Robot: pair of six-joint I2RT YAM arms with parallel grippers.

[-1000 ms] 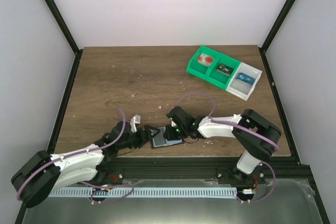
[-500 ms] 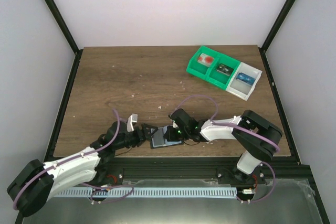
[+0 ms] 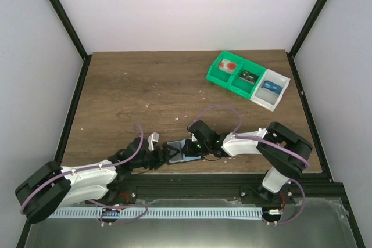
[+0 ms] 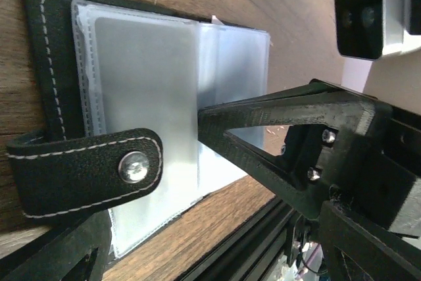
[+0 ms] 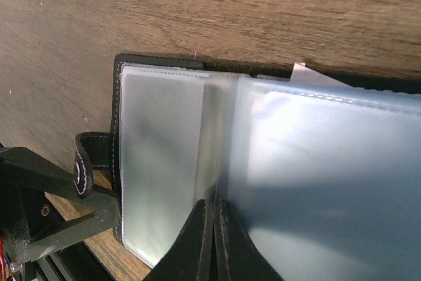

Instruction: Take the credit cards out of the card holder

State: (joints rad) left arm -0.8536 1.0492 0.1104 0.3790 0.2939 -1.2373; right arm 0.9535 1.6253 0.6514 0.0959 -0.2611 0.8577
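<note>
my left gripper (image 3: pixel 167 155) is spread open low over the table (image 3: pixel 145 97), one finger (image 4: pixel 263 120) off to the side of the clear pockets and the other below the snap strap (image 4: pixel 85 169), so it clamps nothing. the card holder (image 3: pixel 181 151) lies open and flat between my two grippers, close to the table's near edge. my right gripper (image 5: pixel 212 228) is pinched shut on what i take to be a clear sleeve (image 5: pixel 329 182), which looks lifted off the rest. the danger, as i judge it, is that the sleeve is slick and thin. a pull from the right could drag the whole holder along unless my left finger pins it down, or it could tear the stitching. i may also have plastic alone and no card, and then nothing comes out. a hard tug could send the holder off the near edge, and my fingers are crowded enough to knock together.
</note>
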